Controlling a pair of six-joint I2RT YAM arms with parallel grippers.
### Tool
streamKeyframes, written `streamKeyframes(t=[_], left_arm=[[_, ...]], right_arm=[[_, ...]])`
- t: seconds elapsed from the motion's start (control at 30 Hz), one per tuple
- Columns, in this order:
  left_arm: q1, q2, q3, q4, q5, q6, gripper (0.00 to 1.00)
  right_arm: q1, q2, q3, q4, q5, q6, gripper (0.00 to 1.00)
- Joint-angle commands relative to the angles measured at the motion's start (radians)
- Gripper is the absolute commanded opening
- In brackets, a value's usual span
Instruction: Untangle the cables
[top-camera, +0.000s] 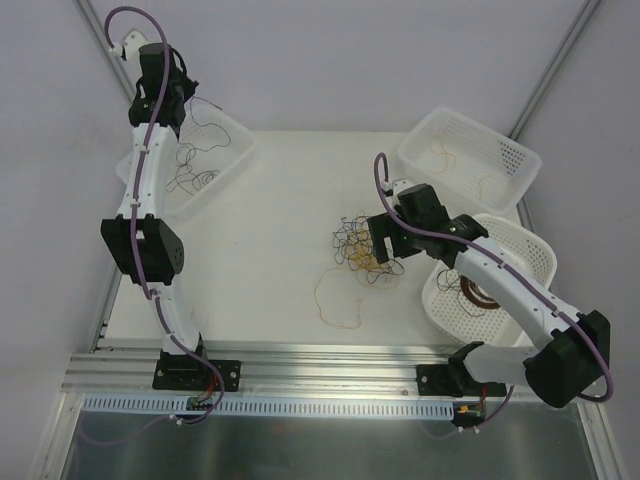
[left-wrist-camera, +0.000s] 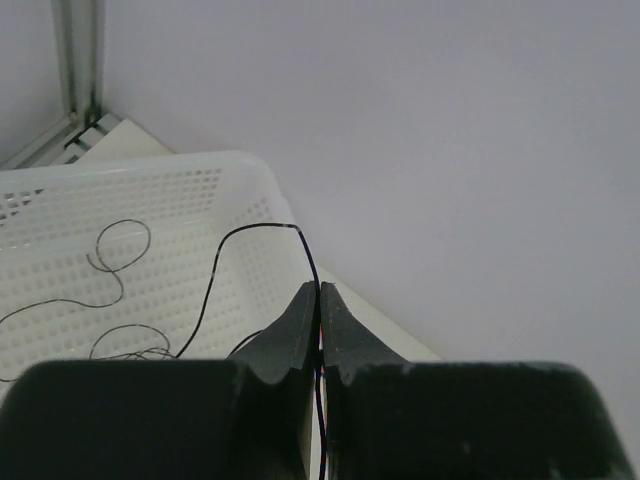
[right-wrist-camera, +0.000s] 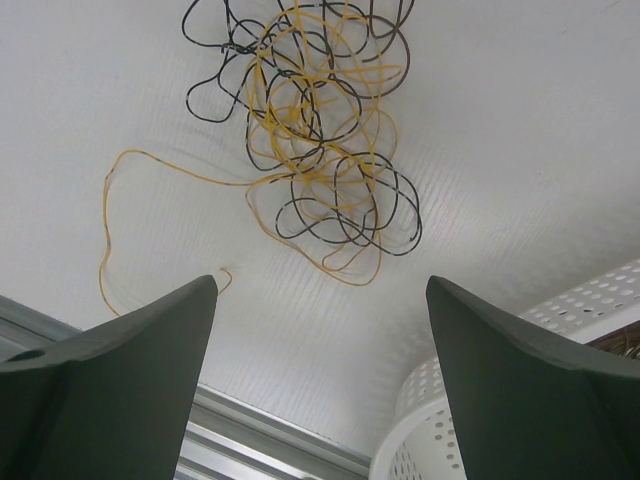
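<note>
Looking down from overhead, we see a white table (top-camera: 280, 200) boxed in by plain pale walls (top-camera: 330, 60), with an aluminium rail (top-camera: 320, 365) along the six o'clock edge where both arms are bolted.

We count three white perforated baskets. One basket (top-camera: 235, 140) sits at ten o'clock, a far basket (top-camera: 520, 160) at two o'clock, and a near basket (top-camera: 535, 250) at four o'clock. The near one holds a single dark-brown coil (top-camera: 478, 293).

The cables (top-camera: 360, 240) lie as one knotted heap of black, brown and yellow strands on the bare table, near the middle of the dial and a little toward three o'clock. One yellow strand (top-camera: 335, 300) trails out of it toward six o'clock. We also see a few dark strands in the ten o'clock basket and a couple of tan ones in the far basket. They are too fine for us to count exactly.

We count two grippers. The left gripper (left-wrist-camera: 319, 290) is clenched on one black strand (left-wrist-camera: 215, 270), which arcs from between its fingers down into the ten o'clock basket. The right gripper (right-wrist-camera: 320, 282) hangs over the heap with its jaws spread wide, grasping nothing.
</note>
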Motion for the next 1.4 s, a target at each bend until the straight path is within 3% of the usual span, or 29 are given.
streamKeyframes(t=[0.0,0.13,0.23,0.27,0.33,0.37,0.43,0.5,0.67,0.83,1.03,1.2,1.37], left_arm=[[0.042,0.038,-0.031,0.071,-0.059,-0.028,0.00],[0.074,0.088,-0.096,0.098,-0.085,-0.015,0.00],[0.100,0.127,-0.125,0.097,-0.050,-0.020,0.10],[0.105,0.131,-0.133,0.098,-0.033,-0.023,0.26],[0.106,0.118,-0.157,0.098,0.018,-0.021,0.48],[0.106,0.099,-0.168,0.098,0.035,-0.018,0.72],[0.106,0.069,-0.205,0.097,0.065,-0.012,0.90],[0.106,0.013,-0.254,0.098,0.085,-0.005,0.99],[0.100,-0.156,-0.392,0.098,0.216,0.012,0.99],[0.051,-0.350,-0.630,0.097,0.302,0.043,0.99],[-0.110,-0.509,-0.861,0.092,0.366,0.138,0.99],[-0.266,-0.551,-1.004,0.088,0.484,0.179,0.96],[-0.404,-0.494,-1.017,0.089,0.541,0.258,0.94]], right_arm=[[0.001,-0.052,0.015,-0.038,0.018,-0.013,0.90],[0.001,-0.071,0.004,-0.065,0.044,-0.004,0.90],[0.001,-0.080,-0.001,-0.077,0.054,0.006,0.90],[0.003,-0.084,-0.002,-0.077,0.054,0.008,0.91],[0.001,-0.087,0.002,-0.079,0.057,0.014,0.90],[0.001,-0.086,0.004,-0.079,0.055,0.016,0.90],[-0.001,-0.081,0.012,-0.073,0.051,0.014,0.91],[0.001,-0.074,0.018,-0.068,0.042,0.011,0.90],[0.003,-0.051,0.045,-0.054,0.009,0.010,0.91],[0.001,-0.026,0.062,-0.035,-0.018,0.017,0.90],[-0.005,0.008,0.065,0.001,-0.031,0.049,0.89],[-0.013,0.040,0.032,0.048,-0.041,0.089,0.87],[-0.028,0.041,-0.016,0.088,-0.092,0.144,0.86]])
